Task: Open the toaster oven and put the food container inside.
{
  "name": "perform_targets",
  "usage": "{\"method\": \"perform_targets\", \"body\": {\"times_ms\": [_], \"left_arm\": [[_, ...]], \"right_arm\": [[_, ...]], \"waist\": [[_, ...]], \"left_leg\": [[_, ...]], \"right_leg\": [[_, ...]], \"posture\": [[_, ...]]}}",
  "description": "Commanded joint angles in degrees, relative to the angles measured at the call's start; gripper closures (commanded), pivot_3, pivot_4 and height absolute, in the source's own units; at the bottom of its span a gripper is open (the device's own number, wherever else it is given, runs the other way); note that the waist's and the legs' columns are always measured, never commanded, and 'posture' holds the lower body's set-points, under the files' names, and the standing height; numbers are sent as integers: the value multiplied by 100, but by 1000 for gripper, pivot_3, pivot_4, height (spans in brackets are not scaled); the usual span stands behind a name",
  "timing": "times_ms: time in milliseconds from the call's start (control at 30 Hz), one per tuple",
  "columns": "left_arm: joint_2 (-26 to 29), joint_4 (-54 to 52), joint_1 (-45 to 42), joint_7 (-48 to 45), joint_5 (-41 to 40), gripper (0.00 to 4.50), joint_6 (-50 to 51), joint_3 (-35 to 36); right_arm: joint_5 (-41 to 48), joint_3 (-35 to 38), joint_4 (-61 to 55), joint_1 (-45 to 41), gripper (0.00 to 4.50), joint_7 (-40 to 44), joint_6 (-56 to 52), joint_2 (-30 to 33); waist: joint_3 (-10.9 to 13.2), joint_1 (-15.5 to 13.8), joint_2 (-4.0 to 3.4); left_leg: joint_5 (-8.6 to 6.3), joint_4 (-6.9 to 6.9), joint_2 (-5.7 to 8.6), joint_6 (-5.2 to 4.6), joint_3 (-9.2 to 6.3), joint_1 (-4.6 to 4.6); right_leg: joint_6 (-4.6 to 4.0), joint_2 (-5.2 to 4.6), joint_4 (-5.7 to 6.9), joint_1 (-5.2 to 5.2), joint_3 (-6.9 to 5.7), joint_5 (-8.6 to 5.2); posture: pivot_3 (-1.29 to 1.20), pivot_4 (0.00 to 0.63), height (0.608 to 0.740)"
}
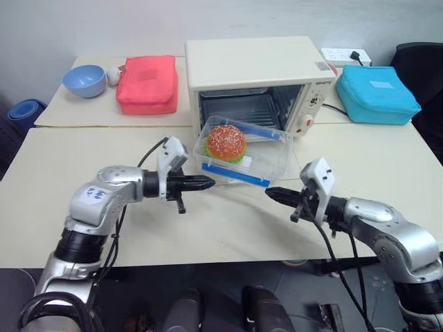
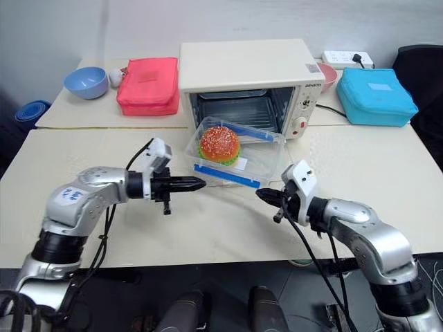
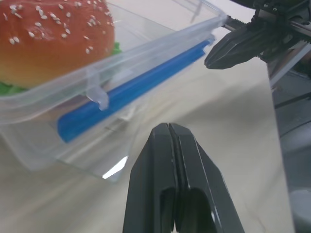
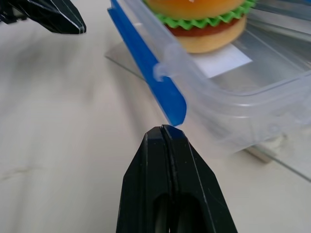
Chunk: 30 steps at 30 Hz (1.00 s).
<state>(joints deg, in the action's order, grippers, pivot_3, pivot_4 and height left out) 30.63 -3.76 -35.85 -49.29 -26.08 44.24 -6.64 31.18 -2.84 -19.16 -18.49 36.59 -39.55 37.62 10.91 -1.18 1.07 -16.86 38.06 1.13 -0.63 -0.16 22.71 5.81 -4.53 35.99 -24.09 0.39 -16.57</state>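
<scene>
The pale counter (image 1: 228, 228) holds a toaster oven (image 1: 252, 72), a red pouch (image 1: 147, 84), a blue pouch (image 1: 376, 95), a blue bowl (image 1: 84, 80) and a power strip (image 1: 345, 56).

An office-like test room; pale tables (image 1: 387, 162) pushed together, a power strip (image 1: 344, 55) (plugged in), plain wall behind.

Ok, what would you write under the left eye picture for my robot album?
Two shut grippers flank a burger box resting on the open toaster oven door.
</scene>
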Motion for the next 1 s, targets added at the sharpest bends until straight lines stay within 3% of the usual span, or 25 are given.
{"method": "perform_targets", "body": {"times_ms": [33,233,600,833,933,1000], "left_arm": [[-340,168,-259,298,130,4500,-158,3],[-989,697,-638,1081,459,4500,-479,153],[-1442,2272,-1595,2114,949,4500,-1579,778],[-973,565,-836,1273,112,4500,-647,963],[-414,-414,-374,1043,-461,4500,-12,1352],[33,-917,-108,814,-942,4120,347,1762]], "right_arm": [[-540,-44,471,-467,4486,-166,470,-170],[-1216,-110,1823,-1571,4486,-431,1064,-770],[-1723,-74,3462,-2801,4486,-404,1802,-1708],[-1321,116,2127,-2075,4486,204,1158,-1254],[-919,373,1162,-1484,4486,370,595,-889],[-758,557,698,-1050,4500,390,317,-652]], "waist": [[0,2,0],[-1,69,2],[-1,131,2],[-1,138,1],[-1,147,1],[-1,154,1]], "left_leg": [[0,1,1,0,1,2],[17,10,3,18,43,17],[24,8,3,24,46,34],[5,11,16,8,44,52],[4,11,11,9,47,60],[6,9,2,17,48,59]], "right_leg": [[1,1,0,-1,0,1],[9,6,30,-40,-5,5],[11,6,68,-68,-8,6],[13,-5,60,-77,-4,7],[12,-4,57,-89,-1,7],[12,0,57,-90,0,7]], "posture": [[0,150,740],[0,150,740],[0,150,740],[0,150,740],[0,150,740],[0,150,740]]}}
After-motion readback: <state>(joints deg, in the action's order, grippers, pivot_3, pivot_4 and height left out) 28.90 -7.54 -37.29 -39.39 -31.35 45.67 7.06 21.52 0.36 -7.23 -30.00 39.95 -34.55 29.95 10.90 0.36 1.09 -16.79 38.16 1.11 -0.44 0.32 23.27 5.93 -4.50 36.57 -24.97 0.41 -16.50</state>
